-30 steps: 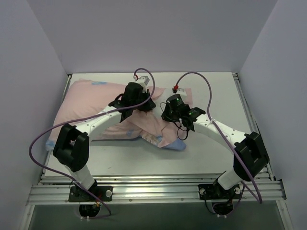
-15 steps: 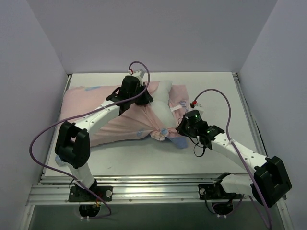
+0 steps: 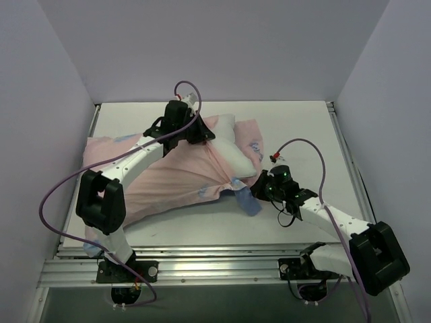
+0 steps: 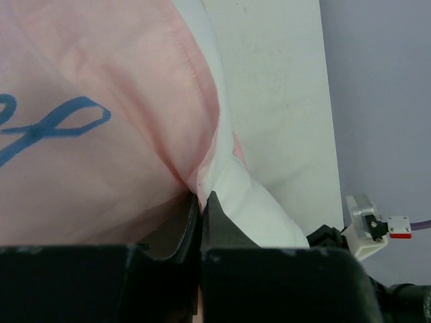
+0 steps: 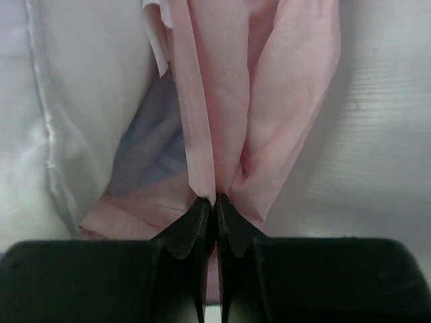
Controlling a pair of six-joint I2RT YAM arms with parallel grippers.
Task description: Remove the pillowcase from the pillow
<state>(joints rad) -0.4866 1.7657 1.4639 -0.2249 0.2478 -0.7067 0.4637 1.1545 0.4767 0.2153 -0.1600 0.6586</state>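
Observation:
The pillowcase [image 3: 168, 182] lies pink side out across the left of the table, with a blue flap [image 3: 248, 202] near the front. The white pillow [image 3: 232, 145] pokes out of it at the middle back. My left gripper [image 3: 205, 136] is shut on the pillowcase's pink edge [image 4: 101, 101], with the white pillow [image 4: 262, 208] pressed against its right finger; the jaws meet at the pinch [image 4: 201, 198]. My right gripper [image 3: 254, 190] is shut on a bunched pink fold of the pillowcase [image 5: 269, 101] at its tips [image 5: 215, 200]. The white pillow [image 5: 67, 101] lies to the left of that fold.
The white table [image 3: 303, 134] shows bare surface on the right and along the front. Purple walls close in the left, back and right. The right arm's cable connector [image 4: 367, 222] shows at the lower right of the left wrist view.
My right gripper has pulled back toward the near right, dragging the pillowcase with it. My left gripper has risen a little. More white pillow is uncovered.

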